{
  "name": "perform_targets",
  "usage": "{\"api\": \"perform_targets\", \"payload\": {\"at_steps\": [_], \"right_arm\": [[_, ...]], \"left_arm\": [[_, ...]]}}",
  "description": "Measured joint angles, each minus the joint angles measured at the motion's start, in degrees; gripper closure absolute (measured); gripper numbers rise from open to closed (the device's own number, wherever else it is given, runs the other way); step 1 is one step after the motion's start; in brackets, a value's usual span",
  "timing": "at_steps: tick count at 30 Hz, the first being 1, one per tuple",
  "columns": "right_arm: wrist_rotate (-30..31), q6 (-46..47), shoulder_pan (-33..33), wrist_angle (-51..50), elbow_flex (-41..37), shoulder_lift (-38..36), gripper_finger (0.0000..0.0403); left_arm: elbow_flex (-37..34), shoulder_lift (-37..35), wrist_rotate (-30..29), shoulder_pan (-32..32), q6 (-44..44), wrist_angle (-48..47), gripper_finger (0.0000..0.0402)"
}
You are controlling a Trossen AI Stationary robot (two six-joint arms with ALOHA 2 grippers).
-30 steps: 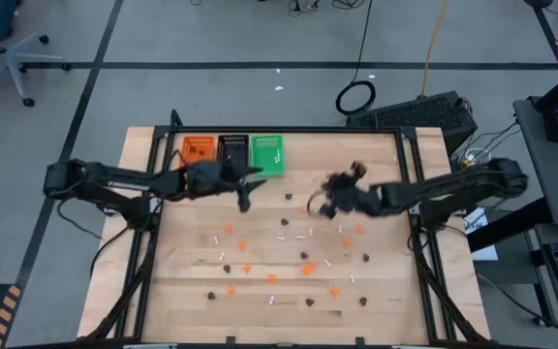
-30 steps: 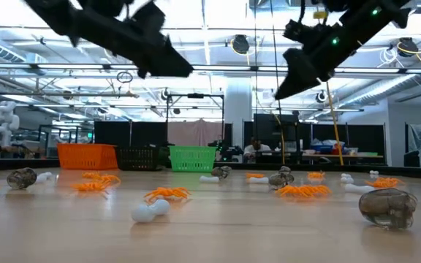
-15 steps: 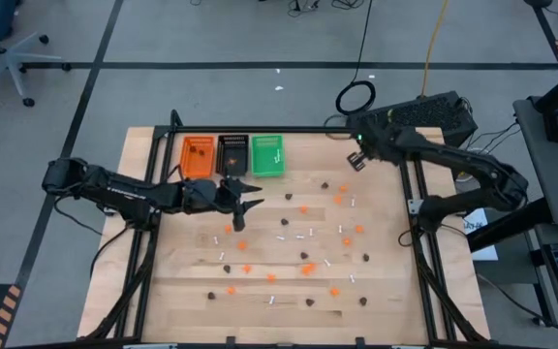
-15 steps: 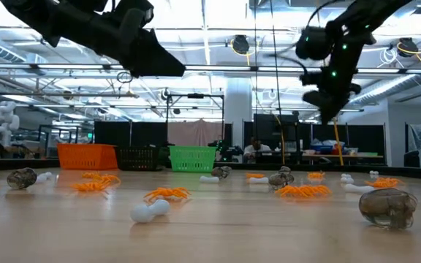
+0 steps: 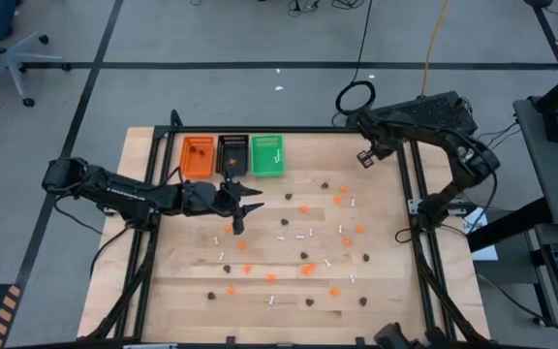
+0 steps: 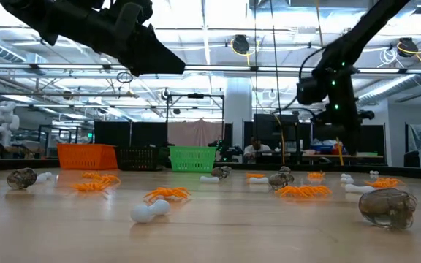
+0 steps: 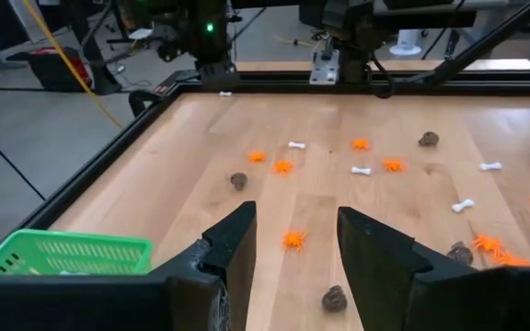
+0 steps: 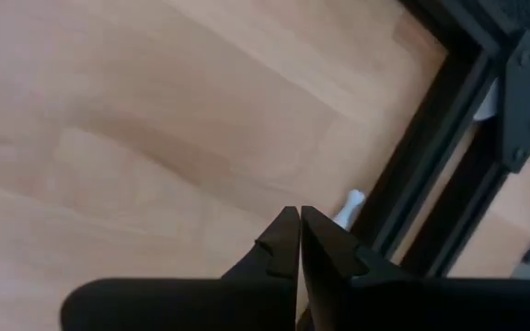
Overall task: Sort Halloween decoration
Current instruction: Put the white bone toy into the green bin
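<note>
Tiny trinkets are strewn over the wooden table: orange blobs, dark brown blobs and thin white sticks. In the low view a white stick, an orange blob and a brown blob lie on the near boards. My left gripper hovers open in front of the trays, well above the table. Its wrist view shows an orange blob beyond the open fingers. My right gripper is shut at the far right corner, with nothing between its fingers.
Three small trays stand in a row at the far edge: orange, black and green. The table's black frame runs close beside my right gripper, with a white stick lying against it. A cable coil lies on the floor beyond.
My right arm has swung away from the middle of the table to the far right corner and now hangs there, fingers pointing down. My left gripper has shifted a little toward the near edge and has stayed above the table.
</note>
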Motion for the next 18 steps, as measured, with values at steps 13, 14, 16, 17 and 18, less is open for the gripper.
{"api": "perform_targets", "payload": {"at_steps": [13,14,16,17,18], "right_arm": [[7.47,1.83,-1.66,-1.17,0.0,3.95,0.0403],[8.01,2.3,-1.58,-0.91,0.0,4.31,0.0403],[9.35,3.14,-1.44,-0.77,0.0,5.21,0.0403],[10.11,3.72,-1.36,-0.71,0.0,5.71,0.0403],[10.83,4.52,-1.11,-0.66,0.0,6.21,0.0403]], "left_arm": [[0.02,0.0,0.04,-0.03,-0.01,0.52,0.0249],[0.02,0.0,0.05,-0.03,-0.02,0.52,0.0249],[0.02,0.0,0.05,-0.03,-0.02,0.52,0.0249],[0.02,0.0,0.13,-0.03,-0.02,0.52,0.0249],[0.02,0.0,0.43,-0.03,-0.04,0.5,0.0249]]}}
